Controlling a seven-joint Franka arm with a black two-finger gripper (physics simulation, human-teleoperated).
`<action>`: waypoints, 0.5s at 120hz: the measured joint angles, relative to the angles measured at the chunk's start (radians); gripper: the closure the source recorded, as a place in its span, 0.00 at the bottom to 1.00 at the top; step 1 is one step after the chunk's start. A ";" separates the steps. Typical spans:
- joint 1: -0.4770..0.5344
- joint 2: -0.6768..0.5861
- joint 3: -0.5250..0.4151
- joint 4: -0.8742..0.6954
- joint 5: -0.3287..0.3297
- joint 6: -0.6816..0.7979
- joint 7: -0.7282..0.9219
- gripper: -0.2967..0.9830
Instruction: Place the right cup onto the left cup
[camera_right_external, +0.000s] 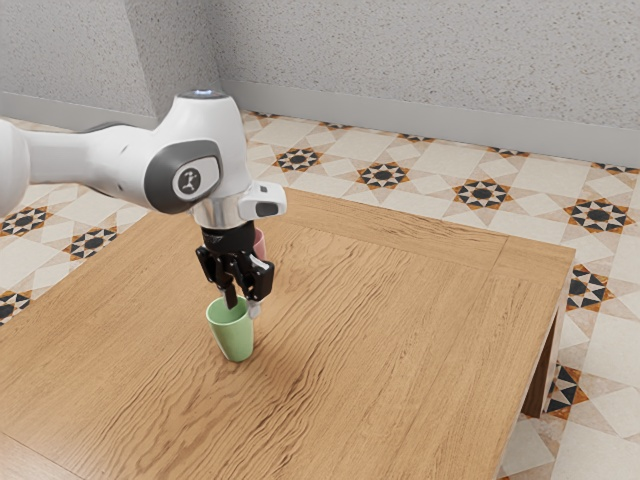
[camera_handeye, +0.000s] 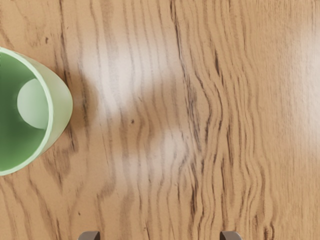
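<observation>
The claw (camera_right_external: 243, 308) hung spread wide near the green cup (camera_right_external: 236, 338), which the wrist view cropped; the arm (camera_right_external: 215, 140) mostly hid what was probably a pink cup (camera_right_external: 260, 243).

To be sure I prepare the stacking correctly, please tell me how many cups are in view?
2. The green cup stands on the table, below the gripper; the pink cup is partly hidden behind the gripper. More could be hidden behind the arm.

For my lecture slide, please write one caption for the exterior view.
Open gripper close to a green cup on a wooden table, a pink cup partly hidden behind the arm.
</observation>
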 joint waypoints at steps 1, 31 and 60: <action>0.000 0.001 0.000 0.000 0.000 0.001 -0.001 0.56; 0.017 0.011 0.001 -0.010 -0.002 0.024 -0.015 0.57; 0.028 0.024 0.005 -0.011 -0.001 0.031 -0.024 0.57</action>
